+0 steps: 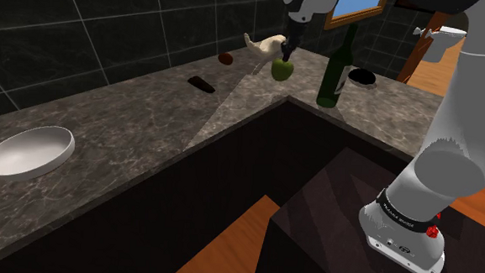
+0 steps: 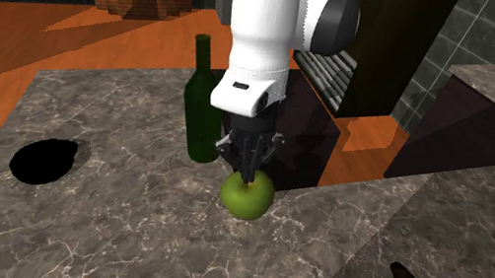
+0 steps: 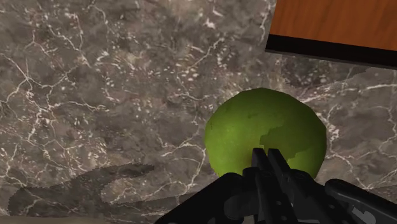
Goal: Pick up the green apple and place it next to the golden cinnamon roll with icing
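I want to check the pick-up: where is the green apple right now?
In the shoulder view the apple is at the counter's far end, directly under the gripper and left of the green bottle.

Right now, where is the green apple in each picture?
Shoulder view: the green apple is near the top middle, under the gripper, left of the dark green bottle.
Second exterior view: it is near the middle, just right of the bottle.
Wrist view: it is right at the gripper's tips.
Shared landmark: the bottle, in both outside views.
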You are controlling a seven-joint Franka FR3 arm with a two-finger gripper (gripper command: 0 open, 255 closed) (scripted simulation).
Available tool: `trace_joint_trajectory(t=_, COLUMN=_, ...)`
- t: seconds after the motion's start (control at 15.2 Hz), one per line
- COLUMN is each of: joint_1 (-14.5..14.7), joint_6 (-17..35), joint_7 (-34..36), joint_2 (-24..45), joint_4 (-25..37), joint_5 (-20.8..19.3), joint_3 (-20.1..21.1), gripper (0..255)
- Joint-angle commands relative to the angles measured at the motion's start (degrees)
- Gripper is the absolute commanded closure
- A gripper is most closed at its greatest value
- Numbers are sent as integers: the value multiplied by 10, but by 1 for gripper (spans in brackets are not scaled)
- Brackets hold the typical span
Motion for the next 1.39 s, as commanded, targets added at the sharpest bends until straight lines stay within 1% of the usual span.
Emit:
trace_joint_trajectory(t=0.0, joint_1=0, joint_6=-13, joint_7=1, joint_2=-5, joint_4=8, joint_5=-2, joint_3=-1, gripper=255)
trace_joint_trajectory(t=0.66, joint_1=0, joint_6=-84, joint_7=11, joint_2=-20, joint_4=64, joint_5=-12, joint_3=-4, gripper=255)
trace_joint_trajectory(t=1.32, joint_1=-3, joint_6=-159, joint_7=17, joint_2=-23, joint_4=138, joint_5=-16, joint_3=-6, gripper=255)
